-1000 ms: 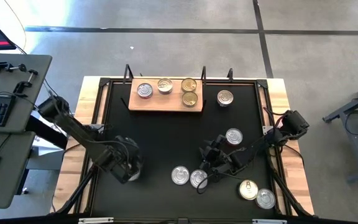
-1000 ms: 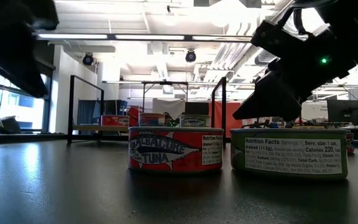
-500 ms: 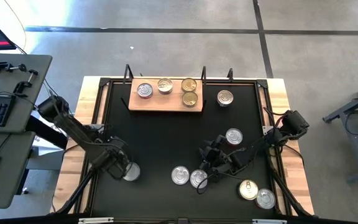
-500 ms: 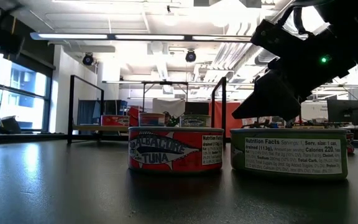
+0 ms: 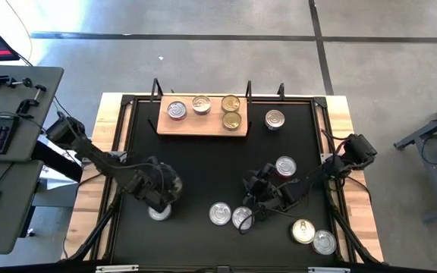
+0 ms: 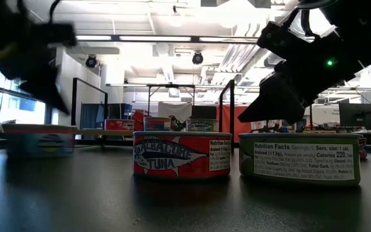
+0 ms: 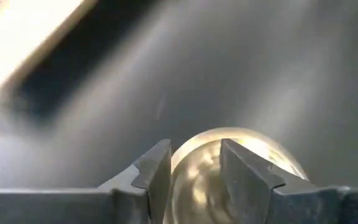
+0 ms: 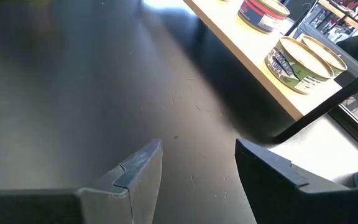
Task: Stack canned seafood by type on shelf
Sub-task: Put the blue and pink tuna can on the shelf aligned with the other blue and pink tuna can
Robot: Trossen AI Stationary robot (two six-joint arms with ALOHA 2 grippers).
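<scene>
My left gripper (image 5: 158, 191) is open and hangs just above a silver-topped tin (image 5: 159, 213) that stands on the black table's near left part. The left wrist view shows that tin's lid (image 7: 197, 165) below the spread fingers, and the low view shows a gap between the gripper (image 6: 34, 64) and the tin (image 6: 37, 138). My right gripper (image 5: 253, 189) hovers open over bare table (image 8: 197, 165), near the red tuna tin (image 6: 182, 154) and a green-labelled tin (image 6: 299, 158). The shelf (image 5: 203, 126) carries several tins along the far edge.
One tin (image 5: 275, 119) stands just right of the shelf, another (image 5: 285, 166) beside my right arm. Two tins (image 5: 219, 214) (image 5: 241, 218) sit near the front centre, and two more (image 5: 303, 231) (image 5: 324, 242) at the near right corner. Bare black table lies mid-left.
My left gripper swung toward the table's left edge, then back right and slightly toward the far edge. The silver-topped tin, first under the gripper, now shows on the near side of it. It has come into the low view at table height, blurred. My right arm kept still.
</scene>
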